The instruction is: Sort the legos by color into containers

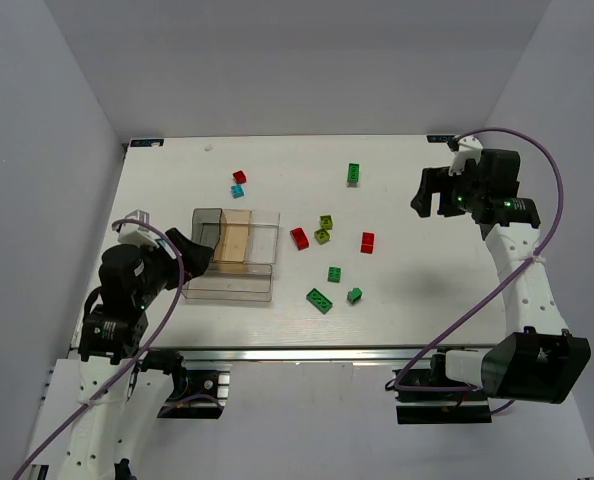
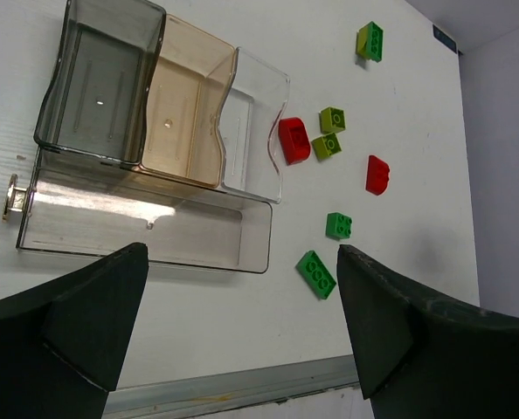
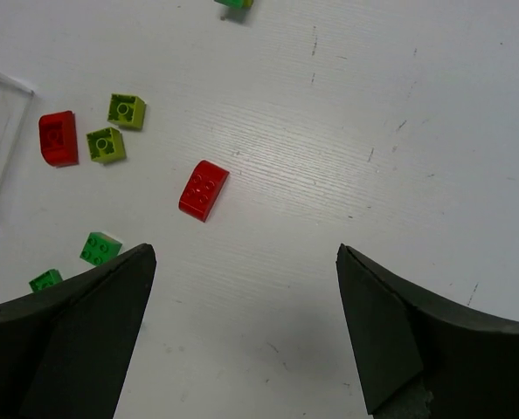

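Legos lie scattered on the white table: a red brick (image 1: 239, 176) and a cyan one (image 1: 237, 190) at the back, a dark green one (image 1: 353, 173), two lime ones (image 1: 324, 229), two more red bricks (image 1: 299, 238) (image 1: 367, 242), and three green ones (image 1: 334, 274) near the front. The containers (image 1: 227, 297) stand left of them: a smoky grey bin (image 2: 93, 83), a tan bin (image 2: 185, 105), a clear bin (image 2: 255, 122) and a long clear bin (image 2: 137, 223), with no brick showing inside. My left gripper (image 1: 192, 250) (image 2: 242, 253) is open beside the tray. My right gripper (image 1: 437, 195) (image 3: 245, 251) is open above bare table, right of a red brick (image 3: 204, 189).
White walls close in the table at the back and sides. A metal rail (image 1: 307, 352) runs along the near edge. A purple cable (image 1: 537, 160) loops over the right arm.
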Robot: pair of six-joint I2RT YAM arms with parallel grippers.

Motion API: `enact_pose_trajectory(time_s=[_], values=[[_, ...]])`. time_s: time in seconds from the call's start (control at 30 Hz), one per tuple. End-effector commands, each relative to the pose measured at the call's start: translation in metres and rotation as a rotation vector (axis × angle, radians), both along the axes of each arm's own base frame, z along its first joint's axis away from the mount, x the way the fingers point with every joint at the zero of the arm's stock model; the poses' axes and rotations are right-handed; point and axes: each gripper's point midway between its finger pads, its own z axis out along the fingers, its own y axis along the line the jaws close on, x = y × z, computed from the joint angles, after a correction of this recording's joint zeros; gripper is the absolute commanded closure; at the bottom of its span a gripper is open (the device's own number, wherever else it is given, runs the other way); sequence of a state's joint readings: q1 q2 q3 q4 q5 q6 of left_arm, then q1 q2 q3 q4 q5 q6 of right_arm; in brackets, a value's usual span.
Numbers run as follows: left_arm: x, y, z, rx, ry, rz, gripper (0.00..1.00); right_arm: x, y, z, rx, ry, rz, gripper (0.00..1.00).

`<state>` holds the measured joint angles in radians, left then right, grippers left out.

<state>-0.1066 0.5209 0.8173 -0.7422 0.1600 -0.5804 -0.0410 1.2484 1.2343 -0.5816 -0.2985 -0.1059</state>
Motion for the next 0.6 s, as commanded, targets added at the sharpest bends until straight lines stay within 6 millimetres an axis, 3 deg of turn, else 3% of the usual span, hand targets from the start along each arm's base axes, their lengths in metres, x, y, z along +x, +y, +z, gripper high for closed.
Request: enact_pose_trajectory(time_s=[0.0, 0.17, 0.23, 0.3, 0.33, 0.47, 0.53, 0.57], values=[[0.006, -0.001, -0.006, -0.006, 0.019, 0.0, 0.02, 0.006, 0.009, 0.013, -0.012, -0.071, 0.094, 0.11], [0.015, 0.003, -0.018, 0.009, 0.056, 0.028, 0.02, 0.007, 0.027, 0.017, -0.012, -0.113, 0.258, 0.11], [0.019, 0.011, -0.022, 0.029, 0.073, 0.079, 0.02, -0.001, 0.035, 0.009, -0.015, -0.089, 0.364, 0.11], [0.022, 0.022, -0.033, 0.052, 0.131, 0.135, 0.1, -0.007, 0.048, 0.001, -0.052, -0.113, 0.534, 0.11], [0.026, 0.033, -0.032, 0.08, 0.139, 0.2, 0.26, -0.013, 0.052, -0.001, -0.047, -0.098, 0.58, 0.11], [0.035, 0.054, -0.05, 0.158, 0.24, 0.306, 0.63, -0.023, 0.072, -0.004, -0.011, -0.094, 0.743, 0.11], [0.042, 0.063, -0.066, 0.205, 0.302, 0.333, 0.62, -0.03, 0.077, -0.006, 0.032, -0.074, 0.772, 0.11], [0.044, 0.071, -0.071, 0.245, 0.326, 0.369, 0.52, -0.03, 0.081, -0.009, 0.068, -0.078, 0.777, 0.11]])
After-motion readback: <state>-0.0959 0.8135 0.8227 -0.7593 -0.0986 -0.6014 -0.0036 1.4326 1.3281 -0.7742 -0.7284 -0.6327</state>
